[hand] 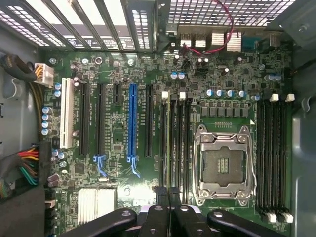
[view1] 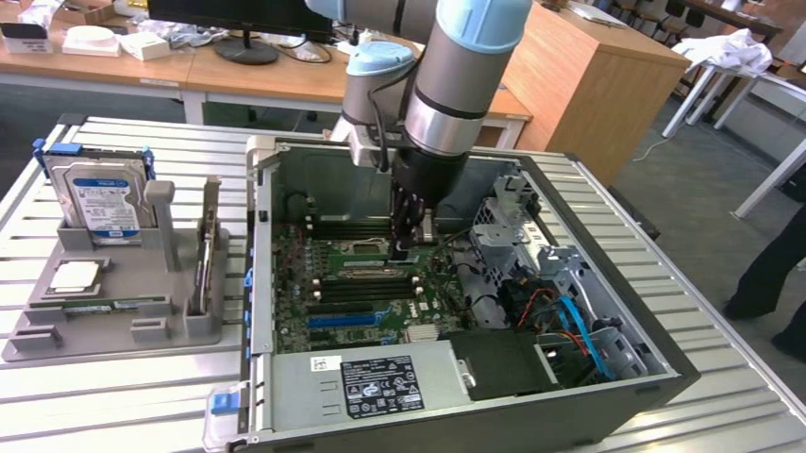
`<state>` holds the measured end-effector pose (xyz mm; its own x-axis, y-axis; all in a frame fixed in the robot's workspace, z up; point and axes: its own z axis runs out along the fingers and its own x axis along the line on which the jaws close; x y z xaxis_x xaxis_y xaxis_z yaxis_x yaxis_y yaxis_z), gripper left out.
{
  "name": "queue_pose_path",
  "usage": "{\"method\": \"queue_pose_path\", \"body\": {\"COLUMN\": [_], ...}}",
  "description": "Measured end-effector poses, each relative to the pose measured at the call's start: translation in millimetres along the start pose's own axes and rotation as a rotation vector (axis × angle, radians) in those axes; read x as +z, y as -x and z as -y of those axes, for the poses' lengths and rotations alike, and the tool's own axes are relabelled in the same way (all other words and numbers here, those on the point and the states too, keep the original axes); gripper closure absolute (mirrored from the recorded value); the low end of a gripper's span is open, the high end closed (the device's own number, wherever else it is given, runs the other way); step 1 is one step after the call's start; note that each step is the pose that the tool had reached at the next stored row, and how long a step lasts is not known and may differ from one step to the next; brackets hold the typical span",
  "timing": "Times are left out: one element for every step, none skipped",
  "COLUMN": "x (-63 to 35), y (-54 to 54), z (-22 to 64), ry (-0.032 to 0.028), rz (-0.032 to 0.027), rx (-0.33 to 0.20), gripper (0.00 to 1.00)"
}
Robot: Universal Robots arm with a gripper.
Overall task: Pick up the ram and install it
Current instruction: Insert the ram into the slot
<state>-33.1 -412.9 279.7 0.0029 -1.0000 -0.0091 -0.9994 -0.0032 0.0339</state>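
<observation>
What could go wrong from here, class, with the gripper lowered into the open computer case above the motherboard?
1. The shut gripper hangs low over the narrow, closely packed memory slots. A slight misalignment could press onto the ridge between slots rather than into one.
2. The open processor socket lies right beside those slots with its contacts bare. A sideways slip of the gripper could damage them.

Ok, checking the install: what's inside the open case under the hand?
The green motherboard, its processor socket empty, and black memory slots. The shut hand covers one end of the slots, hiding what sits there.
</observation>
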Motion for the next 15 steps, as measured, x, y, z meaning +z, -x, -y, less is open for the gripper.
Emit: {"method": "queue_pose_path", "body": {"x": [1.2, 2.5, 3.6, 4.7, 5.8, 6.8, 8.0, 9.1, 10.1, 11.2, 12.2, 13.2, 14.3, 15.3, 16.3], "y": [0.0, 0.0, 0.0, 0.0, -0.1, -0.1, -0.1, -0.1, -0.1, -0.1, -0.1, -0.1, -0.1, -0.1, -0.1], "z": [0.1, 0.1, 0.1, 0.2, 0.2, 0.2, 0.3, 0.3, 0.3, 0.4, 0.4, 0.4, 0.5, 0.5, 0.6], "ry": [0.0, 0.0, 0.0, 0.0, 0.0, 0.0, 0.0, 0.0, 0.0, 0.0, -0.0001, 0.0, -0.0001, 0.0, -0.0001], "rz": [0.0001, 0.0001, 0.0, 0.0, 0.0001, 0.0, 0.0001, 0.0001, 0.0, 0.0, 0.0001, 0.0, 0.0001, 0.0001, 0.0001], "rx": [0.0, 0.0, 0.0, 0.0, 0.0, 0.0, 0.0, 0.0, 0.0, 0.0, 0.0, 0.0, 0.0, 0.0, 0.0], "gripper": [0.89, 0.89, 0.89, 0.89, 0.89, 0.89, 0.89, 0.89, 0.89, 0.89, 0.89, 0.89, 0.89, 0.89, 0.89]}}
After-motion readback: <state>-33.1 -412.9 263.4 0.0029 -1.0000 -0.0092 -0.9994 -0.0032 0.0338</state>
